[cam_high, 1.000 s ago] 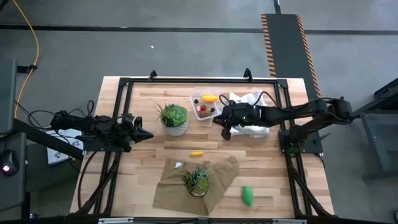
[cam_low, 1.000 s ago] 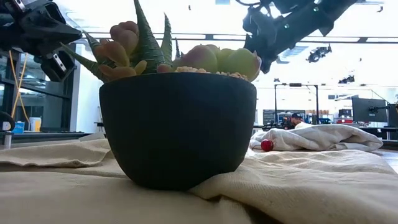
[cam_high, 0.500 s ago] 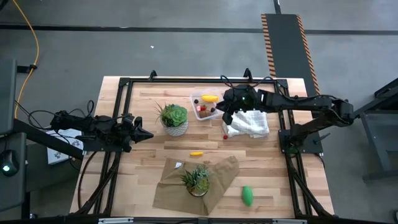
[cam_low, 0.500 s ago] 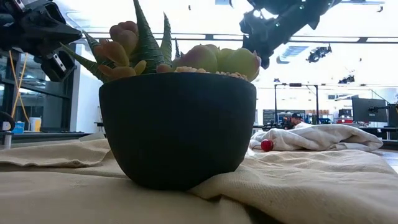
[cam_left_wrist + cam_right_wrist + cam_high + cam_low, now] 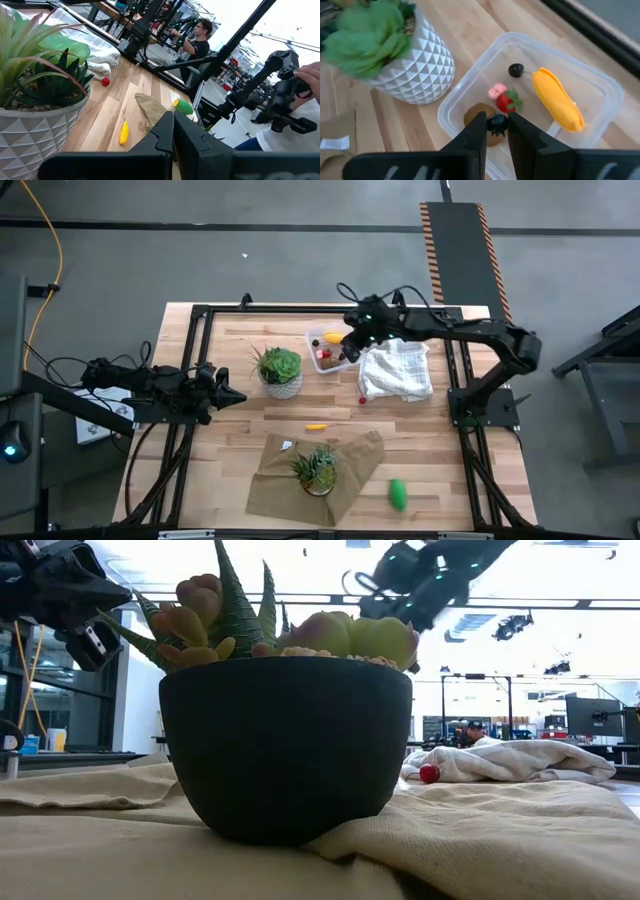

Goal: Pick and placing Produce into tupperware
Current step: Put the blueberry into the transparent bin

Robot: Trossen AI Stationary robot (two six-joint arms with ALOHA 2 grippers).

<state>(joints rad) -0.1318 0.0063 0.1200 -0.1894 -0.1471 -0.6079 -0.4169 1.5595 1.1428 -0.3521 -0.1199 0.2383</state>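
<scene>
Right tool (image 5: 497, 131) hangs over the clear tupperware (image 5: 600, 82) near the tabletop's far edge, its fingers clamped on a tiny dark berry (image 5: 497, 121). Inside lie a yellow piece (image 5: 557, 99), a red berry (image 5: 506, 101), a brown ball (image 5: 470, 116) and another dark one (image 5: 516, 70). Left tool (image 5: 173, 129), fingers together, waits by the left edge.

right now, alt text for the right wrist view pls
The right gripper holds a tiny dark berry above a clear tupperware already containing a yellow piece, a red berry, a brown ball and another dark berry. A white-potted plant stands beside it.
</scene>
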